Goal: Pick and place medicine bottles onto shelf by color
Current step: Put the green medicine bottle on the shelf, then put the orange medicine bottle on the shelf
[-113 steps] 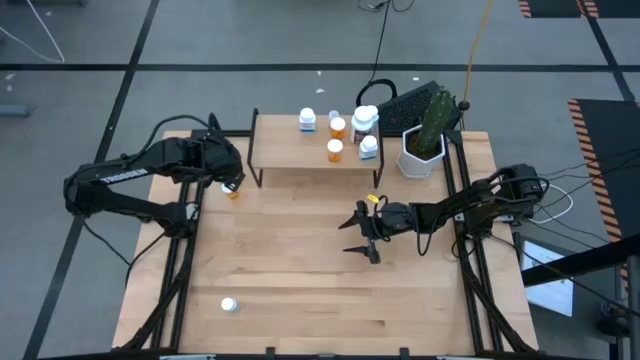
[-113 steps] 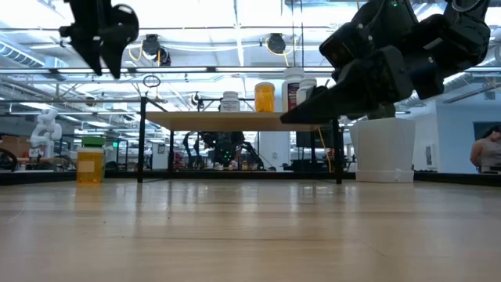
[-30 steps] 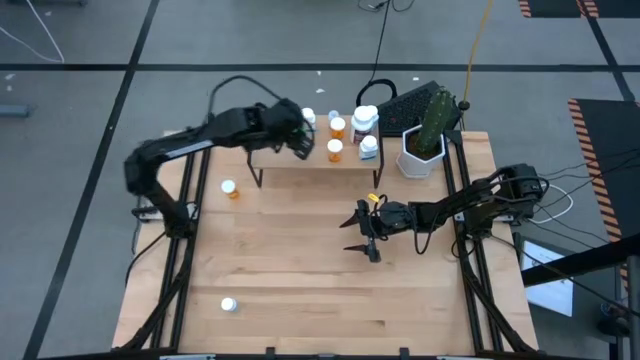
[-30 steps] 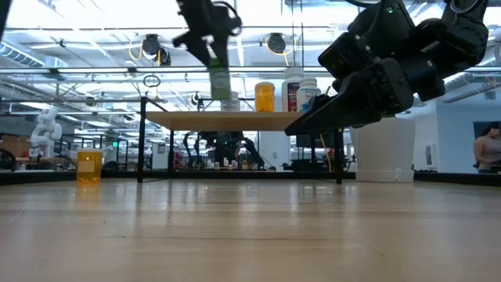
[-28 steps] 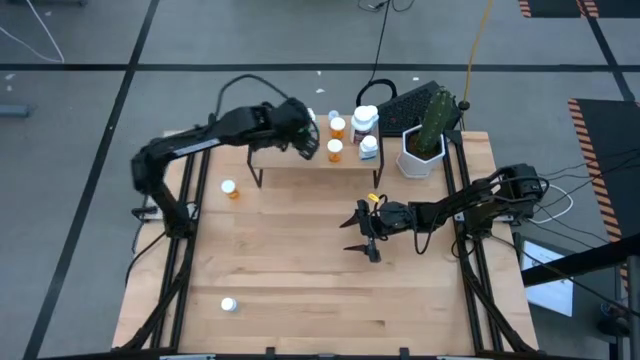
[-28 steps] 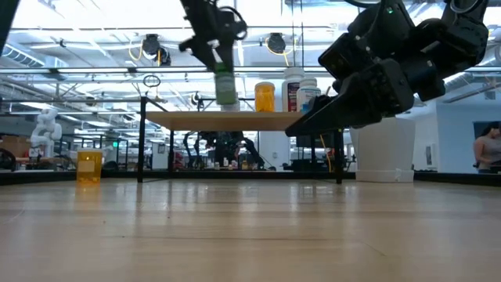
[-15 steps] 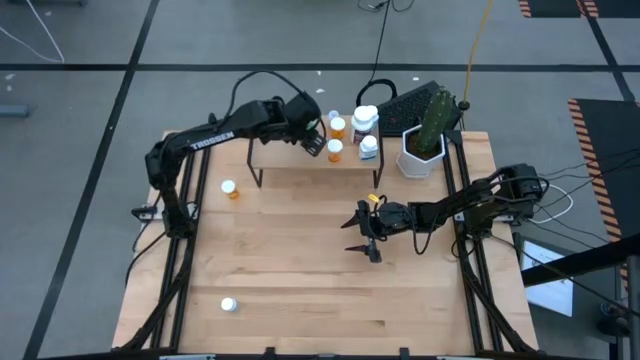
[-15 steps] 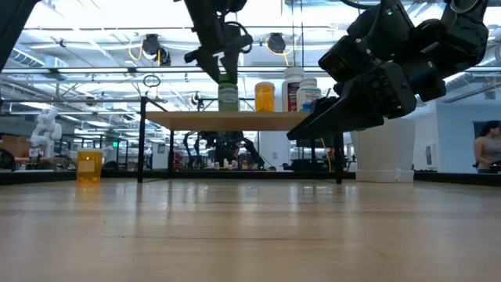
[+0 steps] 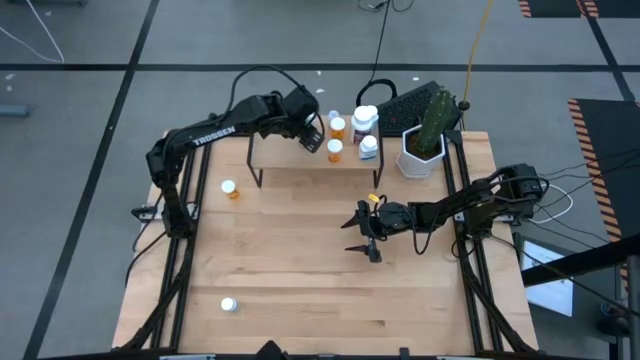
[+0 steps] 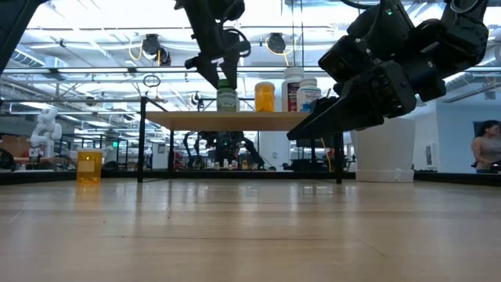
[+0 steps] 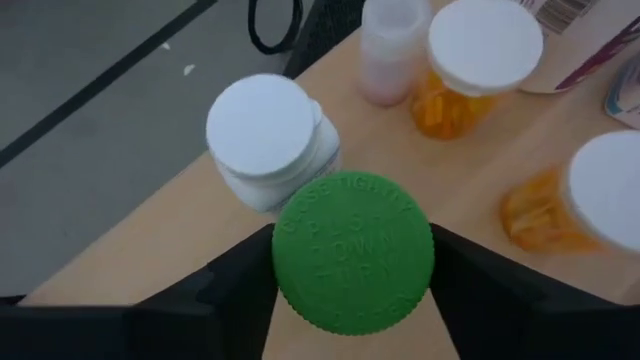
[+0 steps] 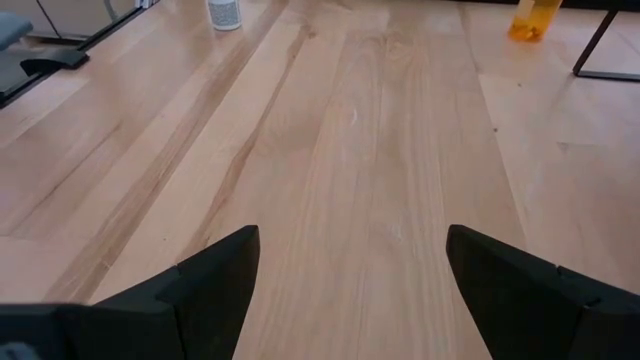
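Note:
My left gripper reaches over the low wooden shelf and is opening around a green-capped, green-bodied bottle, next to a white bottle. Two orange bottles and two white ones stand on the shelf's right half. On the table stand an orange bottle and a small white bottle. My right gripper hangs open above the table's middle right, touching nothing. My left gripper has the green bottle's cap between its two fingers, one on each side, coming from above and pointing down. The bottle is upright, and its base is at the shelf board in the low view.
A white hexagonal pot with a cactus stands at the table's far right corner, with a dark keyboard behind it. The shelf's left end and the table's middle are bare wood.
My left gripper has moved a little toward the table's right over the shelf and come down, now opening around the green bottle. The bottle has gone from hanging above the shelf board down to the board, beside the white bottle.

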